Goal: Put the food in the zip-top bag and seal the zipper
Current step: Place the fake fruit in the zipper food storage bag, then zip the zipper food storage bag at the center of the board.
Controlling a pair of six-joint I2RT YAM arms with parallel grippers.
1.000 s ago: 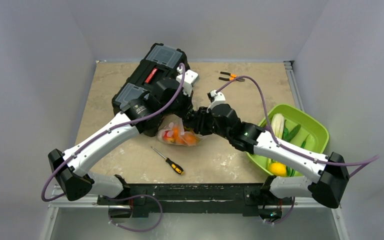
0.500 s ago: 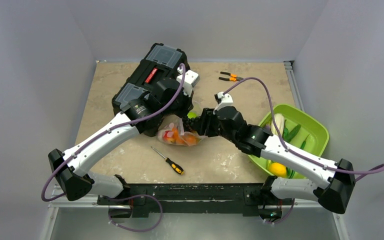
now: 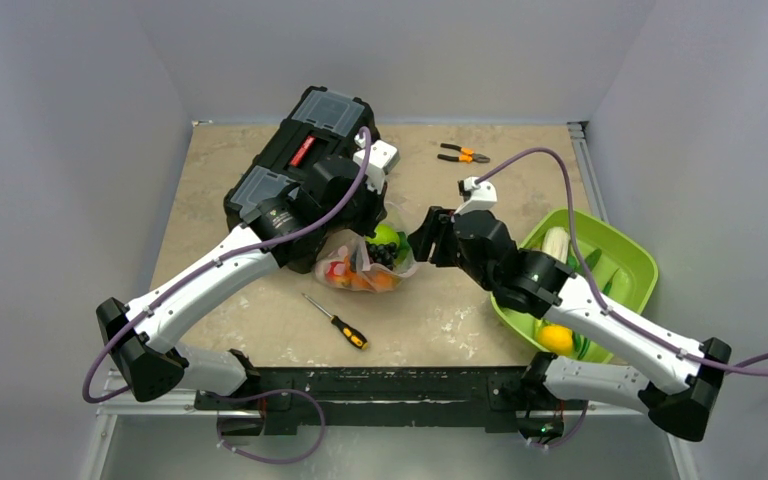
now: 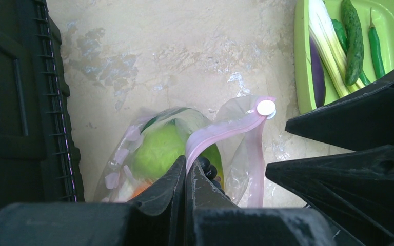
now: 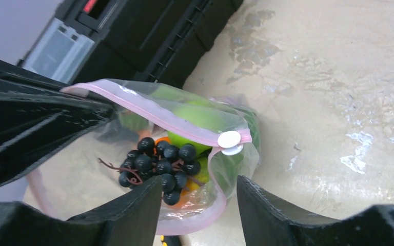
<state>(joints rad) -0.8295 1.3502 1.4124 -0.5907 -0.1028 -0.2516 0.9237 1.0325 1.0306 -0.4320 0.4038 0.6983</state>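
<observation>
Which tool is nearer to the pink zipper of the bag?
Left. The left tool is shut on the zipper; the right tool stands open in front of the bag mouth.

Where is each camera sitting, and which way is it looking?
Top camera: high up behind the robot, facing down at the table; the left arm and right arm show whole.
Left wrist: on the left arm, facing down past the left gripper, shut on the zipper.
Right wrist: on the right arm, facing into the zip-top bag through the open right gripper.
Both wrist views share the white slider.
</observation>
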